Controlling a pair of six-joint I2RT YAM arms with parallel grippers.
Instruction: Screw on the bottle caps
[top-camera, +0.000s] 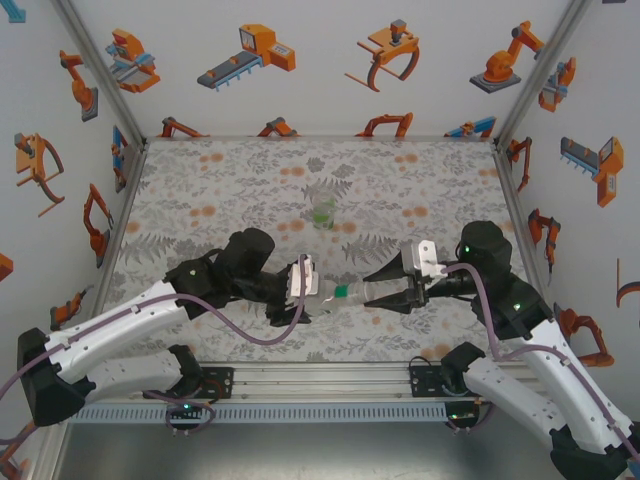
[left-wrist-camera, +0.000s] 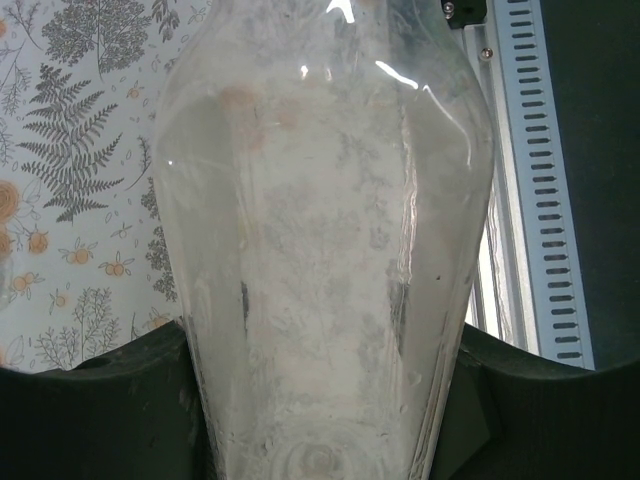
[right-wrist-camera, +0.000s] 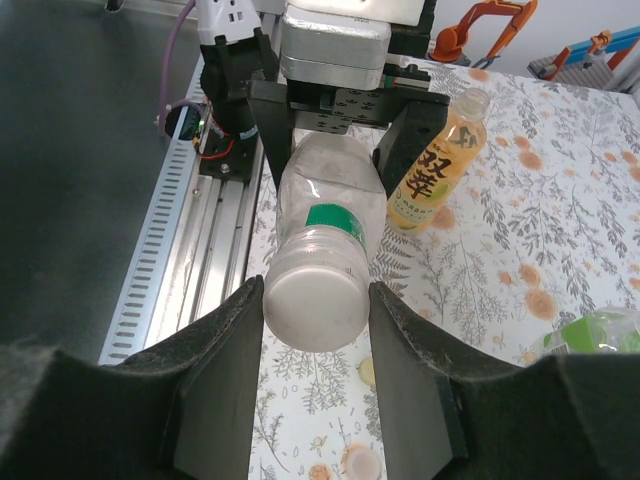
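Observation:
A slim colourless bottle with a green label band hangs tilted, cap end higher, above the mat's near edge, between both arms. My left gripper is shut on its body; in the left wrist view the bottle spans the gap between the dark fingers. Its white cap sits on the neck, and my right gripper is shut on it, both fingers touching its sides. The amber-yellow bottle stands uncapped just beyond. A green-tinted bottle stands mid-mat. A yellowish cap lies on the mat under the held bottle.
The aluminium rail with the arm bases runs along the near edge, on the near side of the held bottle. Frame posts and printed walls close the left, right and back sides. The fern-patterned mat stretches toward the back.

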